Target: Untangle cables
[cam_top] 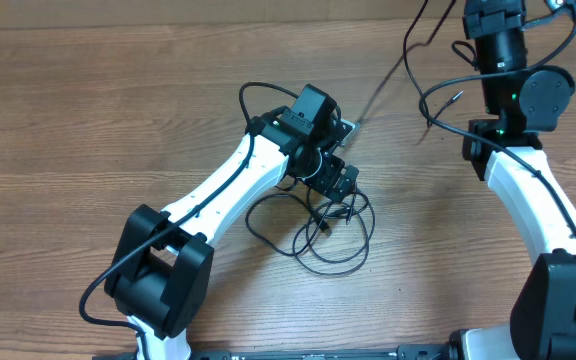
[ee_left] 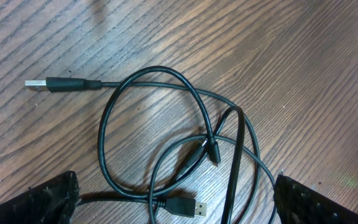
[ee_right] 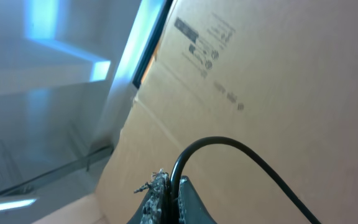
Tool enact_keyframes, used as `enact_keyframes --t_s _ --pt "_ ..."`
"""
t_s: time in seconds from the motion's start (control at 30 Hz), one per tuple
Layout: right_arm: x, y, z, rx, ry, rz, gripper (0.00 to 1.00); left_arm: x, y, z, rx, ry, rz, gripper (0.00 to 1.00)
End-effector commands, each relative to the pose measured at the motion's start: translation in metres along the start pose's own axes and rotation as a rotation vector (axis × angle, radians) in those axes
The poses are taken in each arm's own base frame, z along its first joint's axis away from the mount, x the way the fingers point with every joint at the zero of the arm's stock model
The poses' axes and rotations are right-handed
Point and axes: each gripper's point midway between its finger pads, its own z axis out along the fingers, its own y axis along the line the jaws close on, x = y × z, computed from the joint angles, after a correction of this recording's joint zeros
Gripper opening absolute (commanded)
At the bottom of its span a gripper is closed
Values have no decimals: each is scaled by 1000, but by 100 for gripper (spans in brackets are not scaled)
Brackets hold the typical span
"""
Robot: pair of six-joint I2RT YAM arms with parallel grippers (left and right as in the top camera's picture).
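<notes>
We see the thin black plug-ended cables (cam_top: pixel 328 228) lying in loose overlapping loops on the brown wood-grain table (cam_top: pixel 68 120), just below the centre of the overhead view. The left gripper (ee_left: pixel 179 208) hangs over them, its jaws spread wide and grasping nothing. At the upper right, the right gripper (ee_right: pixel 166 198) is clenched on a black strand (ee_right: pixel 229 146) that arches out from its fingertips.
</notes>
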Motion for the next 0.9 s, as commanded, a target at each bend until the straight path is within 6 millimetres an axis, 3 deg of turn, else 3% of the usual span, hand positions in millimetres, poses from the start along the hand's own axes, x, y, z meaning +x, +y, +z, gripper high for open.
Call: enact_keyframes --t_s 0.0,0.07,0.17,0.3,0.37,0.57,0.73,0.87 --pt "-33 -1 5 37 -122 -78 4 -9 -6 -10 10 -33 22 100" --pt "-40 -22 1 114 -110 -155 4 -9 -6 -10 10 -33 21 100" --pt "-54 -73 -13 301 -79 -237 4 -9 -6 -10 10 -33 21 100" --pt "-92 -149 -56 623 -84 -367 4 -9 -6 -10 10 -33 21 100" --pt "-124 -182 -86 774 -108 -460 4 -9 -6 -10 10 -33 21 100" --pt "-200 -220 -150 965 -165 -581 4 -9 -6 -10 10 -33 22 100" --pt "-240 -246 -197 1079 -197 -597 4 -9 -6 -10 10 -33 21 100" --pt "-252 -272 -232 1171 -198 -579 4 -9 -6 -10 10 -33 21 100"
